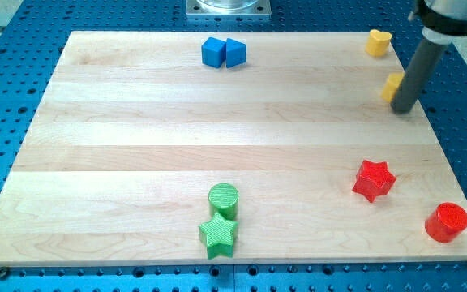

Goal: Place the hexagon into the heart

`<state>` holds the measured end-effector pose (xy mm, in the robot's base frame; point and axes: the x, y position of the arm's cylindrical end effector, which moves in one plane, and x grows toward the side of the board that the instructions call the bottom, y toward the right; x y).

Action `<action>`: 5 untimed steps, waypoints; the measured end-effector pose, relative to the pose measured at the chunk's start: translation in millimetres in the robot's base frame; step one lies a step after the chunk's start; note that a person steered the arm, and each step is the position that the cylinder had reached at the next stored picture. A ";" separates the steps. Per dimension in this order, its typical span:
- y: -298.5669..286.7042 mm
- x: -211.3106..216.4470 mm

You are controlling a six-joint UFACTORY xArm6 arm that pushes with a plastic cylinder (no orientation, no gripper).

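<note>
A yellow block [392, 84], likely the hexagon, sits near the board's right edge, partly hidden behind my rod. The yellow heart [378, 41] lies at the top right corner, a short way above it and apart from it. My tip [403, 110] rests on the board just below and to the right of the yellow hexagon, touching or almost touching it.
Two blue blocks [213, 52] [235, 53] touch each other at the top centre. A red star [374, 179] and a red cylinder [447, 221] lie at the lower right. A green cylinder [224, 199] touches a green star [218, 234] at the bottom centre.
</note>
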<state>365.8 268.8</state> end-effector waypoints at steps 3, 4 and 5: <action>0.4 -63.7; 13.0 -64.1; 18.3 -41.6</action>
<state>324.1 287.1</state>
